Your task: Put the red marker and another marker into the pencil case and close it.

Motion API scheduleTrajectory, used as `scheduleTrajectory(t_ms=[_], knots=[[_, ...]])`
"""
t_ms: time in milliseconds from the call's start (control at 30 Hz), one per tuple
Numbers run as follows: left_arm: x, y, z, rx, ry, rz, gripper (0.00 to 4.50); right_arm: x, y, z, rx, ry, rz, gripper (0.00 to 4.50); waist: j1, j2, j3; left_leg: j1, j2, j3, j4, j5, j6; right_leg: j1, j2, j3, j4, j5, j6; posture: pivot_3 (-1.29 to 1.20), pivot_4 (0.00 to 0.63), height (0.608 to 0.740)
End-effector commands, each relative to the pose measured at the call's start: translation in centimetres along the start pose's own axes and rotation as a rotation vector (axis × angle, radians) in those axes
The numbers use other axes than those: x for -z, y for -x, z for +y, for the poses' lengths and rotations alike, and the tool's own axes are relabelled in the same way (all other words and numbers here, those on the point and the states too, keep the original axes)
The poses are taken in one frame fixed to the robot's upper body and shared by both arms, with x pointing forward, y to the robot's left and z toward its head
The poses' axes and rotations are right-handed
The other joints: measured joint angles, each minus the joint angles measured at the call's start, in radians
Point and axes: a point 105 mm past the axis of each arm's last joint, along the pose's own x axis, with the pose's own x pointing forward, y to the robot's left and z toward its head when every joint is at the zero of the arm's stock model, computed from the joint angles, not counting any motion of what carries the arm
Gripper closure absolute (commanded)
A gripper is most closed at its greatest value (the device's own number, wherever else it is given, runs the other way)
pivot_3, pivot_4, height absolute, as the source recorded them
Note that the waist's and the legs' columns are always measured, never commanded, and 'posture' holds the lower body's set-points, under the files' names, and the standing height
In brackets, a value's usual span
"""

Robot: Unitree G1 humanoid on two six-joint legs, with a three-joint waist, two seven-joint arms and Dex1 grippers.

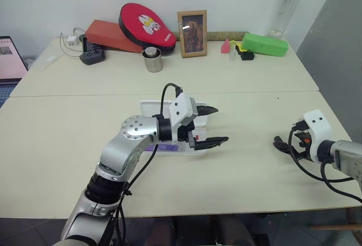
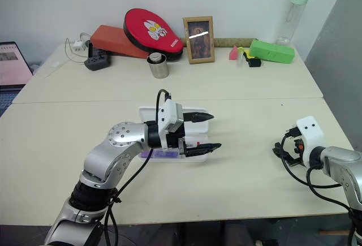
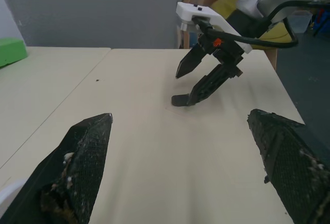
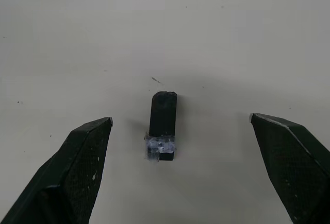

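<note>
Two grippers were spread wide over the cream table (image 1: 68,138), neither grasping anything. On the far left edge sat a laptop (image 1: 8,59); along the far side lay a red paddle (image 1: 148,25), a metal cup (image 1: 153,59), a picture frame (image 1: 192,33), a green box (image 1: 264,44) and a clear bottle (image 1: 287,8). Near the middle, the left gripper (image 1: 210,125) pointed level toward the right, fingers parted and empty, hanging above the right end of the pencil case (image 1: 151,108). That white case lay open beneath the arm, mostly hidden by it. A strip of purple, the other marker (image 1: 165,147), showed at the case's near edge, just left of the fingers; whether it rested inside the tray could not be told. The red marker was mostly hidden. Well apart on the right, the right gripper (image 1: 284,144) tilted down toward the table, fingers released. A small dark cap-like piece (image 4: 163,125) lay on the table between its fingertips, untouched.
</note>
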Motion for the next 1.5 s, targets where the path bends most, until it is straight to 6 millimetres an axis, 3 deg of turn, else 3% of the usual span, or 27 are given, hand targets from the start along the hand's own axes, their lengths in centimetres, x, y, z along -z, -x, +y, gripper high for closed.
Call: scheduleTrajectory(t_ms=[33,67,267,667,733,833,933,1000,1167,1300,1500], knots=[[-1.7,-0.2,-0.3,0.032,-0.054,-0.049,0.05,0.0,0.0,-0.3,0.019,0.005,-0.010,0.00,0.000,0.000,0.000,0.000,0.000,0.000,0.000,0.000,0.000,0.000,0.000,0.000,0.000,0.000,0.000,0.00,0.150,0.740],[-1.8,-0.3,-0.2,0.032,-0.055,-0.051,0.05,0.1,-0.1,-0.3,0.016,0.001,-0.010,0.00,0.000,0.000,0.000,0.000,0.000,0.000,0.000,0.000,0.000,0.000,0.000,0.000,0.000,0.000,0.000,0.00,0.150,0.740],[-2.1,-0.1,-0.3,0.037,-0.048,-0.066,0.00,0.4,-0.6,-0.1,0.005,-0.002,0.004,1.16,0.000,0.000,0.000,0.000,0.000,0.000,0.000,0.000,0.000,0.000,0.000,0.000,0.000,0.000,0.000,0.00,0.150,0.740],[-2.4,-0.3,-0.2,0.039,-0.056,-0.076,0.00,0.6,-0.9,0.2,-0.033,-0.003,0.007,4.19,0.000,0.000,0.000,0.000,0.000,0.000,0.000,0.000,0.000,0.000,0.000,0.000,0.000,0.000,0.000,0.00,0.150,0.740],[-2.4,-0.1,-0.2,0.035,-0.055,-0.075,0.00,-0.3,-0.6,-0.1,-0.020,0.015,-0.030,4.23,0.000,0.000,0.000,0.000,0.000,0.000,0.000,0.000,0.000,0.000,0.000,0.000,0.000,0.000,0.000,0.00,0.150,0.740],[-2.1,0.6,0.2,0.017,-0.058,-0.055,0.00,-3.3,0.2,0.5,-0.061,0.070,-0.162,4.23,-0.002,0.000,0.000,0.000,0.000,0.000,0.000,0.000,0.000,0.000,0.000,0.000,0.000,0.000,0.000,0.00,0.150,0.740],[-1.4,2.8,0.9,-0.030,-0.062,-0.005,0.00,-7.3,1.5,3.9,-0.231,0.275,-0.356,4.23,-0.006,0.001,0.000,0.001,0.000,0.001,0.000,0.000,0.000,0.000,0.001,0.001,0.000,0.000,0.000,0.00,0.150,0.740],[-0.7,5.2,1.1,-0.058,-0.041,0.039,0.00,-8.8,2.0,7.1,-0.398,0.376,-0.414,4.23,-0.012,0.001,-0.001,0.002,0.001,0.001,0.000,0.000,0.000,0.000,0.002,0.001,0.000,0.000,0.000,0.00,0.150,0.740],[0.3,9.4,0.7,-0.097,0.025,0.108,0.00,-9.5,1.1,12.0,-0.642,0.540,-0.403,4.23,-0.003,0.001,0.000,0.002,0.005,-0.002,0.000,0.000,0.000,0.001,0.005,0.000,-0.001,0.000,0.000,0.00,0.150,0.740],[1.2,13.5,0.3,-0.151,0.069,0.205,0.00,-9.9,-1.3,17.3,-0.819,0.678,-0.370,4.23,-0.006,0.001,0.000,0.001,0.003,-0.002,0.000,0.000,0.000,0.000,0.002,0.001,-0.001,0.000,0.000,0.00,0.150,0.740],[1.6,15.4,0.1,-0.211,0.077,0.250,0.00,-8.8,-3.9,19.4,-0.866,0.738,-0.284,4.23,0.006,0.001,0.000,-0.001,0.001,-0.006,-0.001,0.000,0.000,-0.002,0.000,0.000,-0.001,0.001,-0.001,0.00,0.150,0.740]])
